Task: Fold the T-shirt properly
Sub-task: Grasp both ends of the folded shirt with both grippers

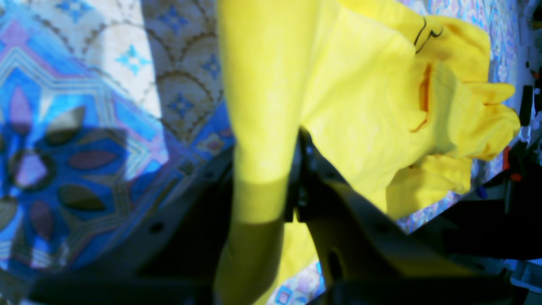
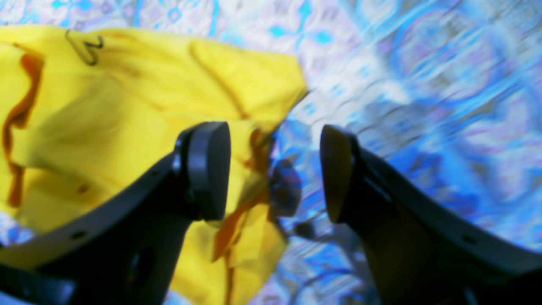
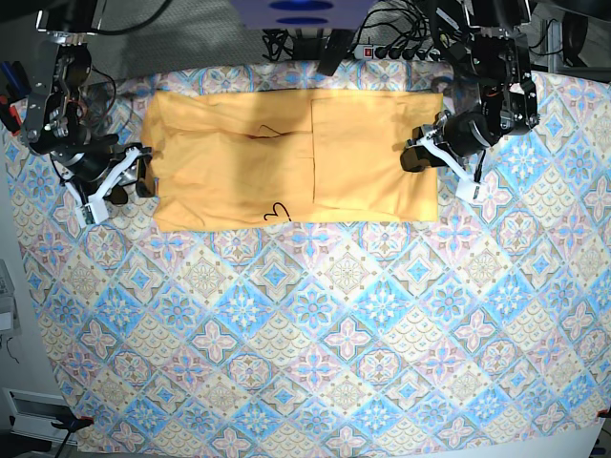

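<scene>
The yellow-orange T-shirt [image 3: 286, 157] lies flat across the far part of the table, folded into a wide rectangle, with a dark loop mark [image 3: 277, 212] near its front edge. My left gripper [image 3: 412, 157] is at the shirt's right edge. In the left wrist view the left gripper [image 1: 264, 169] is shut on a band of the T-shirt [image 1: 360, 106] that runs between its fingers. My right gripper [image 3: 148, 181] is at the shirt's left edge. In the right wrist view the right gripper [image 2: 273, 173] is open, with the T-shirt [image 2: 106, 118] lying below and to its left, not held.
A blue-and-pink tile-patterned tablecloth [image 3: 315, 334] covers the whole table. A power strip and cables [image 3: 382, 48] lie along the far edge behind the shirt. Both arm bases [image 3: 62, 57] stand at the far corners.
</scene>
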